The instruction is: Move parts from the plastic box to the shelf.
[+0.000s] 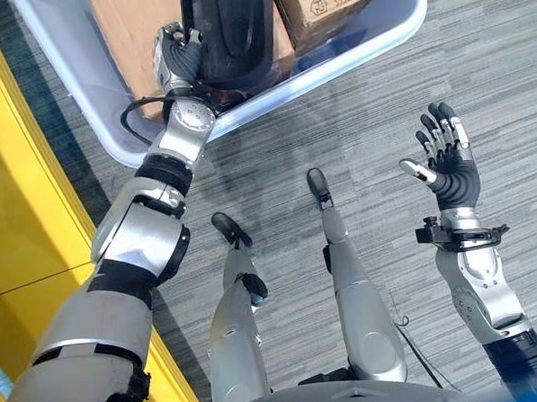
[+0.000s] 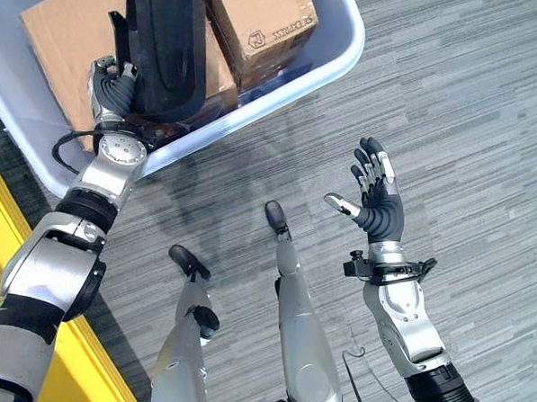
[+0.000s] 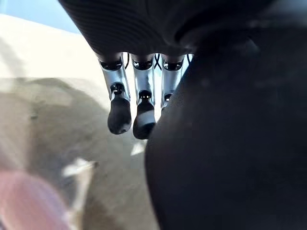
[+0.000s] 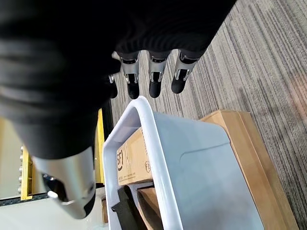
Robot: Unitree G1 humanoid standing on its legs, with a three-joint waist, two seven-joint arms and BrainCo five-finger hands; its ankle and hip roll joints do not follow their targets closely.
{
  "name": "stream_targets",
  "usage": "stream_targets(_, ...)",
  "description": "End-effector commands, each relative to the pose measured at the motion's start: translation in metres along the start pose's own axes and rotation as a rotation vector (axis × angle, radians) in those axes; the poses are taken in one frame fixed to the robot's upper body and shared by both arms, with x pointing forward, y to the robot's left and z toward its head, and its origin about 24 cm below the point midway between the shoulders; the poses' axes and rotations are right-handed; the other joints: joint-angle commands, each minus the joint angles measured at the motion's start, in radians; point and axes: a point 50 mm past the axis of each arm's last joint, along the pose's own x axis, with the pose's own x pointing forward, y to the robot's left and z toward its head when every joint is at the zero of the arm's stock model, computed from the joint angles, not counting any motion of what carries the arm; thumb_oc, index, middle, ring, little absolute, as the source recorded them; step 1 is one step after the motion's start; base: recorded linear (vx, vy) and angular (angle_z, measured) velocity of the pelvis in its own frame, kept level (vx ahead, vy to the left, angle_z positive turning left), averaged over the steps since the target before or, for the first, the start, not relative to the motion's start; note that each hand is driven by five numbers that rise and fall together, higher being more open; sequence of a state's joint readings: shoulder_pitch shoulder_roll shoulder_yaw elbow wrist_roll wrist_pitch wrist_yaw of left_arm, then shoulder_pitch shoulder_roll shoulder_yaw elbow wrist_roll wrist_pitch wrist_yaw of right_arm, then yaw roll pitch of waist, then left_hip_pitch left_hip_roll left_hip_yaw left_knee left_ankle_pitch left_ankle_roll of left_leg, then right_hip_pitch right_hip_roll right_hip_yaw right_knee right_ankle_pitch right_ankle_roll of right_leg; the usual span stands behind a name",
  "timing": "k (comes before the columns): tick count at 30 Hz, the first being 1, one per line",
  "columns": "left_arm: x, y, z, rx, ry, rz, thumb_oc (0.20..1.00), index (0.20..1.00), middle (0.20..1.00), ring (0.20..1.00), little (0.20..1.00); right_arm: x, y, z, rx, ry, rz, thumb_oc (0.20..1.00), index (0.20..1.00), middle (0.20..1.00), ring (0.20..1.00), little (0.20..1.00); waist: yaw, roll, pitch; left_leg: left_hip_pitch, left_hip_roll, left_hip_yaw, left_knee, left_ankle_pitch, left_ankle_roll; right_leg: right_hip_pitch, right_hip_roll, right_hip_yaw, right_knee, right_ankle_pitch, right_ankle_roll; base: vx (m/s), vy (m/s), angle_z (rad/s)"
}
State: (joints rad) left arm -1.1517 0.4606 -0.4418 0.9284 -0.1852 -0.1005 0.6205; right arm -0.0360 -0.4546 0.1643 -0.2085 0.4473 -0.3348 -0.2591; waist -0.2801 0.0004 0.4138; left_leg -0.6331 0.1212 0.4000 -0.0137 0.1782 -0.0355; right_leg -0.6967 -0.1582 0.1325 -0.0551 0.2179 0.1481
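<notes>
- Setting: a workshop or warehouse-type storage area.
- Floor: grey striped carpet tiles [image 2: 480,109].
- Yellow painted metal frame [image 1: 17,223] along one side, like shelving.
- Pale plastic box [image 2: 333,58] on top of a cardboard carton, holding cardboard cartons [image 2: 264,21] and a black part [image 2: 166,44].

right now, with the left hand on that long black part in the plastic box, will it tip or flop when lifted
The black part looks moulded and rigid, so probably not floppy. It lies across the top of the cardboard boxes, so it may tip. The left hand sits near one end of it, making it likely heavy at the other.
</notes>
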Motion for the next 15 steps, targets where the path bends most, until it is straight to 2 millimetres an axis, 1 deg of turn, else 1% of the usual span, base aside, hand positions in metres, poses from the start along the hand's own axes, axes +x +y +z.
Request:
stream_targets(1, 0.005, 0.02, 0.018, -0.122, -0.115, 0.137, 0.2, 0.2, 0.2, 0.2, 0.2, -0.002, -0.021, 0.015, -0.073, -0.067, -0.036, 1.0, 1.0, 1.0, 1.0, 1.0, 0.001, 0.008, -0.015, 0.005, 0.064, -0.131, 0.193, -0.169, -0.081, 0.147, -0.077, -0.118, 0.083, -0.109, 0.031, 0.0, 0.003, 0.04)
stream_targets(3, 0.0, 0.02, 0.016, -0.142, -0.126, 0.14, 0.2, 0.2, 0.2, 0.2, 0.2, -0.002, -0.02, 0.015, -0.074, -0.066, -0.036, 1.0, 1.0, 1.0, 1.0, 1.0, 0.006, 0.009, -0.017, 0.014, 0.064, -0.133, 0.191, -0.169, -0.081, 0.158, -0.078, -0.122, 0.084, -0.11, 0.031, 0.01, 0.003, 0.09)
stream_targets(4, -0.008, 0.021, 0.013, -0.172, -0.143, 0.142, 0.2, 0.2, 0.2, 0.2, 0.2, -0.001, -0.02, 0.014, -0.075, -0.067, -0.045, 1.0, 1.0, 1.0, 1.0, 1.0, 0.015, 0.011, -0.023, 0.032, 0.062, -0.137, 0.187, -0.169, -0.08, 0.176, -0.08, -0.126, 0.085, -0.115, 0.03, 0.01, 0.002, 0.15)
stream_targets(5, -0.012, 0.022, 0.015, -0.197, -0.16, 0.145, 0.2, 0.2, 0.2, 0.2, 0.2, -0.001, -0.02, 0.013, -0.074, -0.064, -0.048, 1.0, 1.0, 1.0, 1.0, 1.0, 0.02, 0.012, -0.025, 0.041, 0.063, -0.14, 0.185, -0.169, -0.081, 0.186, -0.081, -0.127, 0.085, -0.117, 0.029, 0.01, 0.002, 0.14)
stream_targets(6, -0.012, 0.022, 0.015, -0.197, -0.16, 0.145, 0.2, 0.2, 0.2, 0.2, 0.2, -0.001, -0.02, 0.013, -0.074, -0.064, -0.048, 1.0, 1.0, 1.0, 1.0, 1.0, 0.02, 0.012, -0.025, 0.041, 0.063, -0.14, 0.185, -0.169, -0.081, 0.186, -0.081, -0.127, 0.085, -0.117, 0.029, 0.02, -0.007, 0.09)
stream_targets(7, -0.022, 0.025, 0.015, -0.234, -0.189, 0.137, 0.2, 0.2, 0.2, 0.2, 0.2, 0.0, -0.019, 0.012, -0.074, -0.058, -0.051, 1.0, 1.0, 1.0, 1.0, 1.0, 0.029, 0.013, -0.033, 0.064, 0.061, -0.146, 0.182, -0.169, -0.08, 0.209, -0.082, -0.131, 0.087, -0.121, 0.027, 0.03, -0.003, 0.07)
stream_targets(8, -0.025, 0.028, 0.015, -0.261, -0.2, 0.141, 0.2, 0.2, 0.2, 0.2, 0.2, 0.0, -0.018, 0.012, -0.072, -0.058, -0.053, 1.0, 1.0, 1.0, 1.0, 1.0, 0.034, 0.012, -0.037, 0.074, 0.062, -0.148, 0.182, -0.17, -0.08, 0.219, -0.082, -0.134, 0.089, -0.123, 0.026, 0.05, -0.013, 0.08)
stream_targets(10, -0.039, 0.041, 0.016, -0.28, -0.265, 0.151, 0.2, 0.2, 0.2, 0.2, 0.2, 0.0, -0.016, 0.01, -0.068, -0.044, -0.051, 1.0, 1.0, 1.0, 1.0, 1.0, 0.05, 0.013, -0.056, 0.128, 0.062, -0.156, 0.163, -0.165, -0.084, 0.27, -0.085, -0.144, 0.081, -0.129, 0.026, 0.06, -0.015, 0.13)
stream_targets(13, -0.051, 0.049, 0.015, -0.279, -0.302, 0.147, 0.2, 0.2, 0.2, 0.2, 0.2, -0.001, -0.016, 0.007, -0.068, -0.029, -0.051, 1.0, 1.0, 1.0, 1.0, 1.0, 0.063, 0.017, -0.073, 0.177, 0.061, -0.165, 0.144, -0.157, -0.086, 0.312, -0.091, -0.15, 0.074, -0.135, 0.025, 0.02, -0.015, 0.15)
stream_targets(14, -0.055, 0.051, 0.012, -0.268, -0.312, 0.137, 0.2, 0.2, 0.2, 0.2, 0.2, -0.002, -0.015, 0.007, -0.067, -0.025, -0.048, 1.0, 1.0, 1.0, 1.0, 1.0, 0.066, 0.017, -0.073, 0.183, 0.063, -0.157, 0.142, -0.131, -0.077, 0.316, -0.093, -0.154, 0.074, -0.12, 0.019, -0.05, -0.016, 0.11)
stream_targets(15, -0.058, 0.053, 0.011, -0.264, -0.319, 0.135, 0.2, 0.2, 0.2, 0.2, 0.2, -0.002, -0.016, 0.006, -0.066, -0.019, -0.049, 1.0, 1.0, 1.0, 1.0, 1.0, 0.07, 0.019, -0.08, 0.197, 0.064, -0.157, 0.137, -0.13, -0.077, 0.327, -0.094, -0.156, 0.073, -0.122, 0.019, -0.03, -0.024, 0.07)
